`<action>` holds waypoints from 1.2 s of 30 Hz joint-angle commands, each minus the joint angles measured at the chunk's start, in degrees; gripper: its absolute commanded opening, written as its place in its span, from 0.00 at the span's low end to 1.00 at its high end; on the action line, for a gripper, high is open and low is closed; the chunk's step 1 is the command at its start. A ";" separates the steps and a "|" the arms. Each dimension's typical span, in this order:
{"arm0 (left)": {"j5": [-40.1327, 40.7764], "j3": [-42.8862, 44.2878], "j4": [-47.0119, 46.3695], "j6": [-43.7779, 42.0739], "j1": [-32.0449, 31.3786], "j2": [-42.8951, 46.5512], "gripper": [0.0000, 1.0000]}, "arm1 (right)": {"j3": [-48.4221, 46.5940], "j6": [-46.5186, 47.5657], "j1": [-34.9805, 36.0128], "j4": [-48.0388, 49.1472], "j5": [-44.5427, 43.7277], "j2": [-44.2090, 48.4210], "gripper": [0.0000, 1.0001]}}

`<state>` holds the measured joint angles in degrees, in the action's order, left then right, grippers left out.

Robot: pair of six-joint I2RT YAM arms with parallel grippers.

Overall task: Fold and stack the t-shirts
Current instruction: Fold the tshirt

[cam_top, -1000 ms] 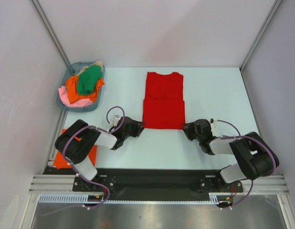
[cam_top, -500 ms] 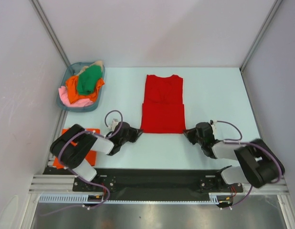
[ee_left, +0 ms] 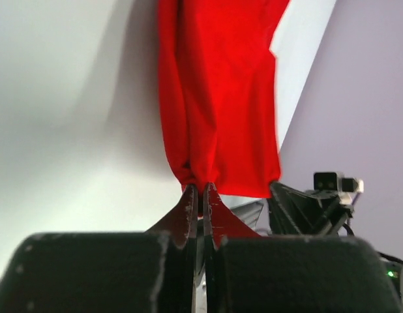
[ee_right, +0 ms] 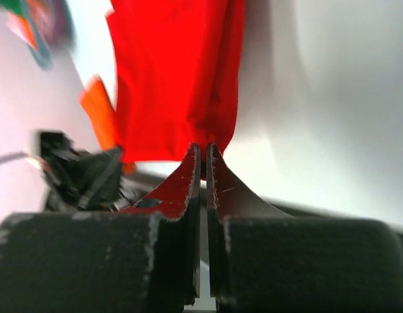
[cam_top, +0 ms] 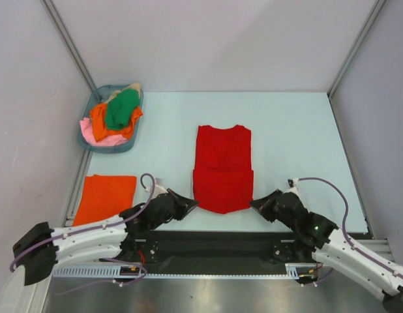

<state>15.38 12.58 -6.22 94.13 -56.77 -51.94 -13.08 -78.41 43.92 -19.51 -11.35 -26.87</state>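
Both pincers are clamped shut on the same garment: the left pincer nips the near left corner of the red t-shirt, and the right pincer nips its near right corner. In the left wrist view, the left pincer's two fingers meet with red cloth pinched between the tips. The right wrist view shows the same for the right pincer. Both arms reach low and forward from the near edge.

The pale blue-white table carries everything. The red t-shirt lies lengthwise in the middle of it, collar at the far end and hem at the near edge. It is bright, solid red, with its sleeves tucked in so that it forms a narrow rectangle. A crosswise line runs over its lower half where the cloth is doubled. The hem sags slightly between the two gripped corners.

A blue-grey basket stands at the far left corner, well apart from the red shirt. It holds a loose heap: a green t-shirt on top, an orange one under it, a pink one at the near side and a beige one at the far rim.

A folded orange t-shirt lies flat at the near left, beside the left arm.
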 commanded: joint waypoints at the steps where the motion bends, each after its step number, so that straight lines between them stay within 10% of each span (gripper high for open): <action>1: 8.34 0.34 15.69 4.57 -6.22 8.67 0.00 | -3.52 -6.39 10.46 -18.18 -8.76 5.16 0.00; 10: 17.40 6.48 30.29 9.15 -18.19 16.26 0.00 | -12.31 -21.42 34.80 -29.61 -25.98 2.97 0.00; 16: 23.72 17.38 34.87 -1.65 -17.67 10.38 0.01 | -16.26 -17.32 35.89 -29.71 -30.56 0.86 0.00; 22: 12.07 24.68 24.07 -20.81 -2.06 3.53 0.00 | -21.46 2.09 12.29 -22.61 -17.69 -1.60 0.00; 28: 1.70 33.82 18.18 -32.59 12.09 -5.43 0.00 | -23.47 19.69 -18.99 -9.95 15.00 -12.31 0.00; 36: -14.73 47.34 12.82 -39.55 24.07 -25.19 0.00 | -34.02 27.69 -30.11 -0.36 25.15 -32.43 0.00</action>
<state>7.62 54.96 10.79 60.14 -36.03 -72.75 -43.33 -57.04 16.38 -26.28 7.05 -54.65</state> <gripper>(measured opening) 0.020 0.021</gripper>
